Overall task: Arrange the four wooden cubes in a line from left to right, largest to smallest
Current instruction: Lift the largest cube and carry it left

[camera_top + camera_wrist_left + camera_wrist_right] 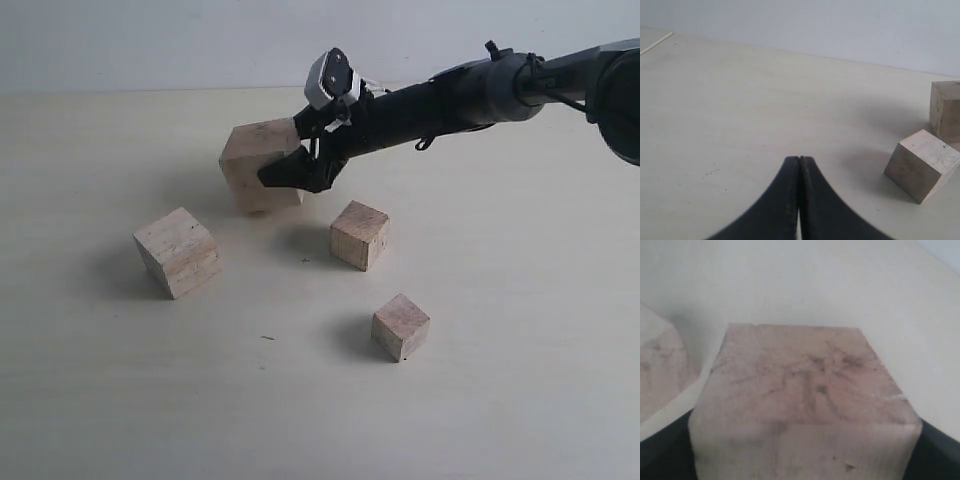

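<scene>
Four wooden cubes lie scattered on the pale table. The largest cube (258,170) (800,390) stands at the back, and my right gripper (286,150) reaches in from the right and is shut on it, one black finger (937,452) on each side. The second-largest cube (178,252) (921,165) sits front left, the third cube (360,234) in the middle, the smallest cube (401,326) nearest the front. My left gripper (799,160) is shut and empty, well above bare table left of the second-largest cube; it is outside the exterior view.
The light table (520,300) stretches wide on all sides of the cubes. A pale wall (150,40) closes off the back. The right arm (470,95) stretches across the back right above the table.
</scene>
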